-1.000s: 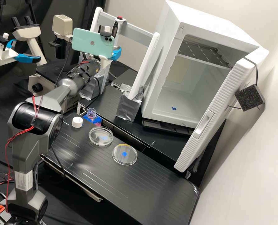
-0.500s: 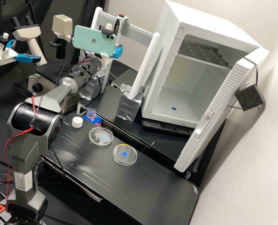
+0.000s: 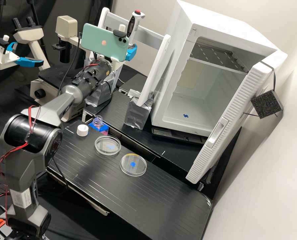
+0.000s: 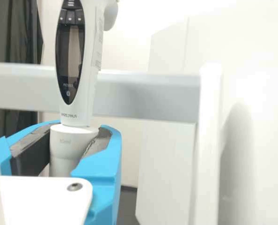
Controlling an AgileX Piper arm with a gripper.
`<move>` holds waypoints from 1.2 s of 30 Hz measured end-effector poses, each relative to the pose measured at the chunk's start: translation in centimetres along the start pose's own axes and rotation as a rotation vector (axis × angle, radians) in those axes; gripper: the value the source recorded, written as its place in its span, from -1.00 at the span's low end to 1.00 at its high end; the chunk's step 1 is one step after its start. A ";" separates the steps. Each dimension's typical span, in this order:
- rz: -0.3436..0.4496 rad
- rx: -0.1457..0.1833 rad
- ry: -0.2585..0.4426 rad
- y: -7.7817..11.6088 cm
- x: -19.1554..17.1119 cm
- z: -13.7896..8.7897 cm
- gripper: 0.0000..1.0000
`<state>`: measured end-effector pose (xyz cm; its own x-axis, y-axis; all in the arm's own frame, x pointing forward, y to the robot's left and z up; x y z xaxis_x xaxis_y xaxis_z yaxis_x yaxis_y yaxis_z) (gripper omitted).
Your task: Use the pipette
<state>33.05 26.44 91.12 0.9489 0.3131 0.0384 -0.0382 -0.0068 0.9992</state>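
At the stand's crossbar in the high view, my gripper (image 3: pixel 131 52) is shut on the pipette (image 3: pixel 132 28), whose red-topped upper end rises above the phone. Up close in the wrist view, the pads of my gripper (image 4: pixel 80 140) press both sides of the lower collar of the white pipette (image 4: pixel 76 110). It stands nearly upright, its dark display facing the camera and its lower end hidden by the fingers and white mount. An uncapped bottle (image 3: pixel 98 122) of pink liquid is in a blue holder at the bench edge. Two clear dishes, one (image 3: pixel 107 145) and another (image 3: pixel 133 164), lie on the bench.
The white stand's crossbar (image 3: pixel 150 37) runs behind the pipette, with its upright panel (image 3: pixel 155 71) to the right. Further right is an open white cabinet (image 3: pixel 173 71). A white cap (image 3: pixel 82 130) sits beside the bottle. A microscope (image 3: pixel 40 80) stands behind the arm.
My gripper and the pipette have moved together up and to the right in the high view, rising higher against the crossbar. The arm's elbow has shifted left and down.
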 end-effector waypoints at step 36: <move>0.060 0.005 0.056 -4.3 -9.3 3.2 -1.00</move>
<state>25.40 20.55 86.48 0.9260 0.3645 0.0980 -0.0929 -0.0315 0.9952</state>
